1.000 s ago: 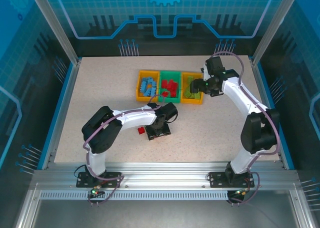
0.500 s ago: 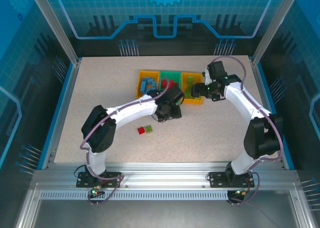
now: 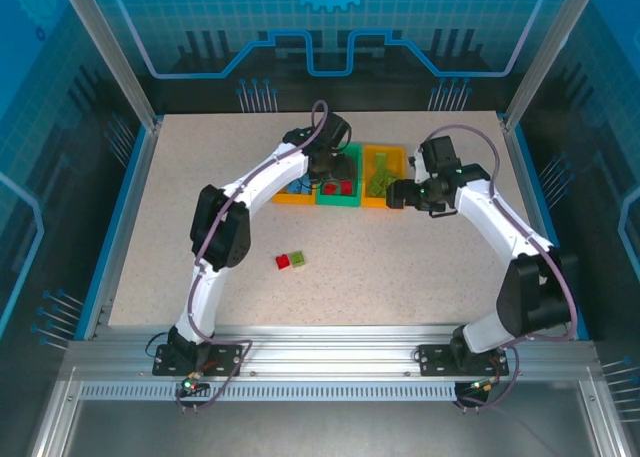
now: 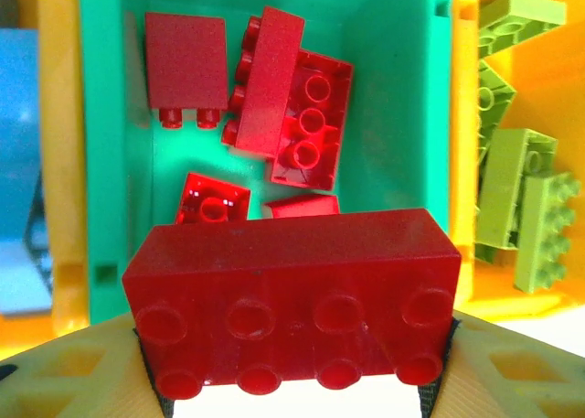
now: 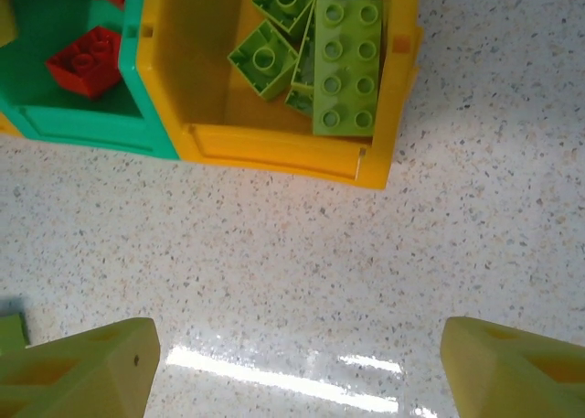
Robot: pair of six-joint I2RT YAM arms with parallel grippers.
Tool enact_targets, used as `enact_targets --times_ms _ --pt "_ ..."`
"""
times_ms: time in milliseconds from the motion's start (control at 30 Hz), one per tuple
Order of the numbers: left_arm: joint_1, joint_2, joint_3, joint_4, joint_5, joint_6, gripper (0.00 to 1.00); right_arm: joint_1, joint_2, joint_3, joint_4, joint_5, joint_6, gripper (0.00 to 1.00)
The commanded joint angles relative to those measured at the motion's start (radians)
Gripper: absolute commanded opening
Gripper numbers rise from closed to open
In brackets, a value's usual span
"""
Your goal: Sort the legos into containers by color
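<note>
Left pincer (image 4: 292, 381) is pinching a red eight-stud brick (image 4: 292, 313) by its short ends, hanging over the green middle bin (image 4: 402, 116), where other red bricks (image 4: 306, 116) are lying. Right pincer (image 5: 297, 363) is standing spread with nothing between its fingers, hovering over the bench (image 5: 302, 253) just in front of the right yellow bin (image 5: 274, 148), which is holding light green bricks (image 5: 347, 66). A loose red brick (image 3: 284, 262) and a loose green brick (image 3: 298, 259) are lying side by side on the bench, well apart from the bins.
</note>
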Motion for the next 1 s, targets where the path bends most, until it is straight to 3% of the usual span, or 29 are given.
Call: enact_targets --times_ms 0,133,167,200,367,467,667,967 --pt "0.017 0.037 0.060 -0.041 0.056 0.073 0.68 -0.010 -0.087 -0.054 0.015 -0.063 -0.025 0.82" --pt "0.020 0.023 0.062 -0.019 0.034 0.064 0.89 0.023 -0.169 -0.155 0.068 -0.094 -0.022 0.83" --pt "0.021 0.016 0.064 -0.020 0.033 0.054 0.97 0.040 -0.187 -0.182 0.083 -0.097 -0.019 0.83" --pt "0.022 0.005 0.060 -0.018 0.033 0.045 0.99 0.062 -0.203 -0.207 0.097 -0.097 -0.014 0.83" --pt "0.020 -0.129 -0.043 0.063 0.037 -0.002 0.99 0.244 -0.243 -0.283 0.158 -0.024 0.013 0.83" --pt "0.020 -0.261 -0.173 0.154 0.034 -0.019 0.99 0.366 -0.239 -0.303 0.197 0.054 0.053 0.84" --pt "0.037 -0.517 -0.473 0.267 -0.056 -0.036 0.99 0.529 -0.145 -0.301 0.295 0.090 0.182 0.84" --pt "0.119 -0.730 -0.833 0.121 -0.104 -0.138 0.99 0.675 0.106 -0.157 0.292 0.136 0.215 0.84"
